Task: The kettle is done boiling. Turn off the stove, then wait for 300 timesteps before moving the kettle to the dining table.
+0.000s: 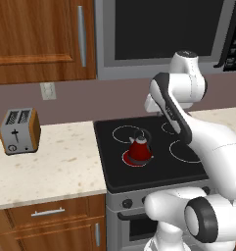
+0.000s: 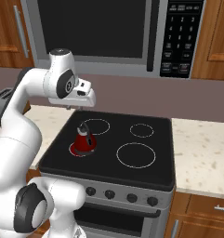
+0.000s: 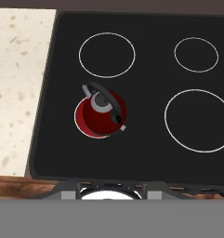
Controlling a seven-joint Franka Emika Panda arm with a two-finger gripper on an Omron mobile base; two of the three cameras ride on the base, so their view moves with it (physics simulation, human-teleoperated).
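On the stove, front-left burner: kettle, task not yet begun.

Left base view:
- Kettle (image 1: pixel 139 150): upright on a red-glowing ring, so burner judged on.
- Stove (image 1: pixel 153 182): black glass top, dark knobs along the steel front, partly behind the arm.
- Toaster (image 1: pixel 19 130): on the beige worktop (image 1: pixel 60 166), well apart from the stove.

Right base view:
- Tool (image 2: pixel 81 95): raised above the front-left part of the stove, clear of the kettle; fingers hidden, grip state cannot be told.
- Knobs (image 2: pixel 121 195): row below the glass, untouched; likely first target.
- Microwave (image 2: pixel 108 32): above the stove.

Hand view:
- Kettle handle (image 3: pixel 104 95): arched over the lid, free to grasp later.
- Remaining rings: white outlines only, judged off.
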